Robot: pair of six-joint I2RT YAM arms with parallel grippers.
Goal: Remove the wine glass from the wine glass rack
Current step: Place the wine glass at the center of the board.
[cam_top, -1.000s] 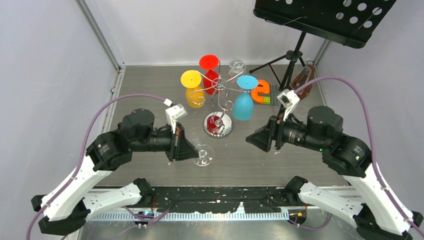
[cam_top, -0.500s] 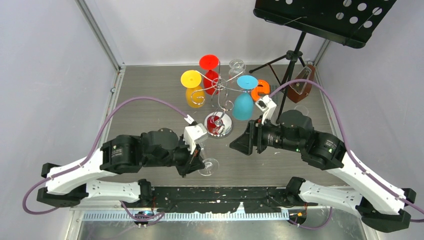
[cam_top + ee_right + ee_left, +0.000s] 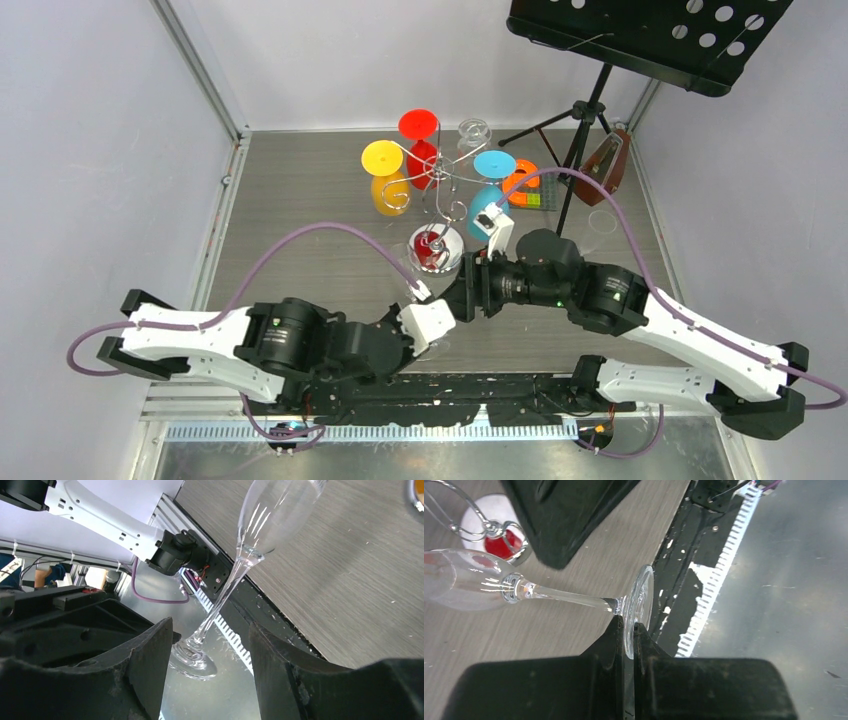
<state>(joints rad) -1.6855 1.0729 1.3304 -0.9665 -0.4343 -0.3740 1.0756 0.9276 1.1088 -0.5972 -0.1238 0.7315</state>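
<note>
Wine glass rack (image 3: 437, 250) on grey table (image 3: 290, 200)

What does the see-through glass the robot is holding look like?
The clear wine glass looks like shiny, see-through glass: a rounded bowl, a long thin stem and a flat round foot. It is empty and tipped sideways above the table. The left gripper is shut on the foot's rim. The right gripper stands open just short of the stem.

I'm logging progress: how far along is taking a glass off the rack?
Done: a clear glass is off the rack, away from its arms. In hand: the left gripper pinches its foot, and the open right gripper is nearing the stem. Left: probably a handover or setting it down.
</note>
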